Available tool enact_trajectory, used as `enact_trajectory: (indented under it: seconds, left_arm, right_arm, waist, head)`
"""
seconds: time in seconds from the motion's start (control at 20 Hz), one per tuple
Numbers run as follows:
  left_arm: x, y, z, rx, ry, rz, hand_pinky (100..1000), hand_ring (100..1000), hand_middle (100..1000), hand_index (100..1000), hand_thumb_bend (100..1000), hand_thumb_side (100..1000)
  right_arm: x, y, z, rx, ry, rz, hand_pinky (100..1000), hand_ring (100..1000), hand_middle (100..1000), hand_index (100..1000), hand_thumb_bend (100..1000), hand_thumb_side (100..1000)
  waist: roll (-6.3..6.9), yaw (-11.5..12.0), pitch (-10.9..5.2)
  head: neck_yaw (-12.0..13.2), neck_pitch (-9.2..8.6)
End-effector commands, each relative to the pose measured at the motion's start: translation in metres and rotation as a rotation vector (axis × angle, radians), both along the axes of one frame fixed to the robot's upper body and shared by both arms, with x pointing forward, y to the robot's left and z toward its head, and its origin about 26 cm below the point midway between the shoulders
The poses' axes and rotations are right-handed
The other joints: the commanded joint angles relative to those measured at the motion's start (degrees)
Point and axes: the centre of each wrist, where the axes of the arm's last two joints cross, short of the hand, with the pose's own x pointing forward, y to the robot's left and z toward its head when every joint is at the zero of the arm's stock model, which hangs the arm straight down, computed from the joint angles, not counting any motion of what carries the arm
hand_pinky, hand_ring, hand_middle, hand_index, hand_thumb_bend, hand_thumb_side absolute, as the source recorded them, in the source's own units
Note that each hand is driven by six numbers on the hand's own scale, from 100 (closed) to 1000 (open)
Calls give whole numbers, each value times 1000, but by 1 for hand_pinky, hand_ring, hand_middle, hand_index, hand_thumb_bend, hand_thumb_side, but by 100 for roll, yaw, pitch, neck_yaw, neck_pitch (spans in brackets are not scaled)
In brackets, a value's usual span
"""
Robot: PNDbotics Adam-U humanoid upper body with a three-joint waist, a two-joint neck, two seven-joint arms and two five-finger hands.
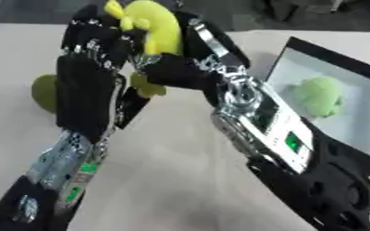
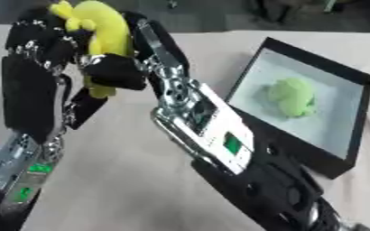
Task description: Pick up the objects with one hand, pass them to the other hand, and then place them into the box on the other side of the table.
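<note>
A yellow plush toy (image 1: 161, 28) is held up above the table between my two hands. My left hand (image 1: 85, 76) comes up from the left, its back toward me, with its fingers curled onto the toy's top left. My right hand (image 1: 176, 70) reaches in from the right, and its fingers wrap the toy's middle; a yellow bit of the toy shows below them. At the right stands the black-rimmed box (image 1: 330, 56) with a pale floor, and a green plush toy (image 1: 321, 95) lies inside it.
An olive-green rounded object (image 1: 43, 92) lies on the table at the left, partly hidden behind my left arm. The beige table (image 1: 172, 180) runs between the two forearms. Dark shapes show beyond the far edge.
</note>
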Motion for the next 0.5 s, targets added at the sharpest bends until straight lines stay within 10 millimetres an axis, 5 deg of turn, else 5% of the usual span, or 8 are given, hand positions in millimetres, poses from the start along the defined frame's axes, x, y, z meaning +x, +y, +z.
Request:
enact_trajectory:
  seconds: [0.05,0.5]
  left_arm:
    - [-2,0,-3,28,-1,18,895,837,559,909,812,100]
    - [-3,2,-4,-18,-73,27,906,852,578,923,825,100]
  right_arm:
    - [-5,-8,18,-41,58,-376,679,649,439,429,100,100]
    - [-5,-15,23,1,59,-402,680,650,441,432,100,100]
  waist:
    - [-41,-11,-61]
    - [-61,0,-66]
  head:
    - [-28,-58]
    - [-14,-57]
